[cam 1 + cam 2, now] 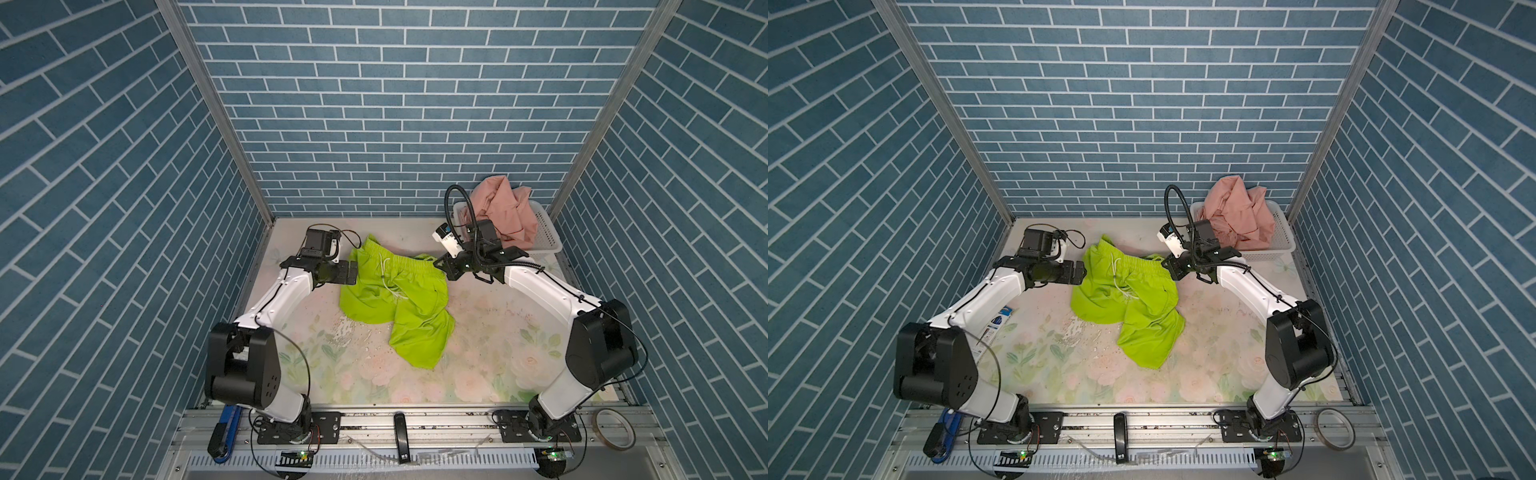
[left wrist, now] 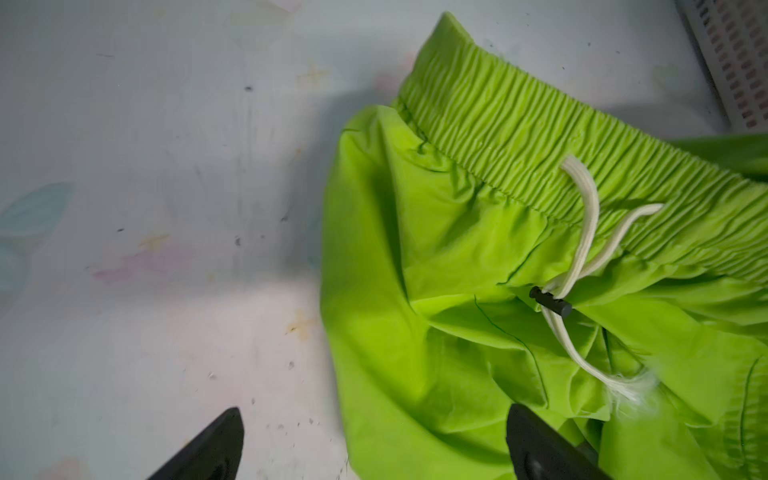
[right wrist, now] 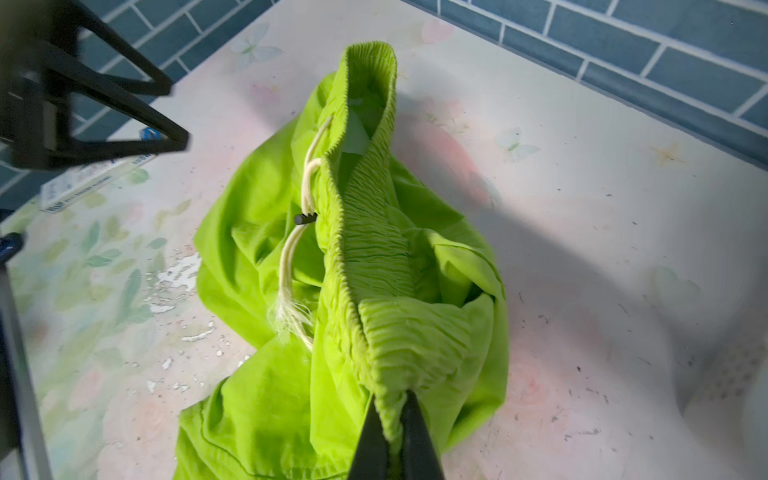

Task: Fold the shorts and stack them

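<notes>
The crumpled lime-green fabric shorts [image 1: 395, 299] lay mid-table on the floral-print tabletop [image 1: 478, 357], white drawstring [image 2: 586, 232] uppermost. The right gripper [image 3: 392, 419] pinched one end of the gathered waistband [image 3: 374, 257] between its fingers. The left gripper [image 2: 374, 436] stood at the opposite waistband end, fingers spread wide, gripping nothing. The salmon-pink shorts [image 1: 505, 212] sat heaped in the white perforated plastic basket [image 1: 548, 243] in the far right corner
</notes>
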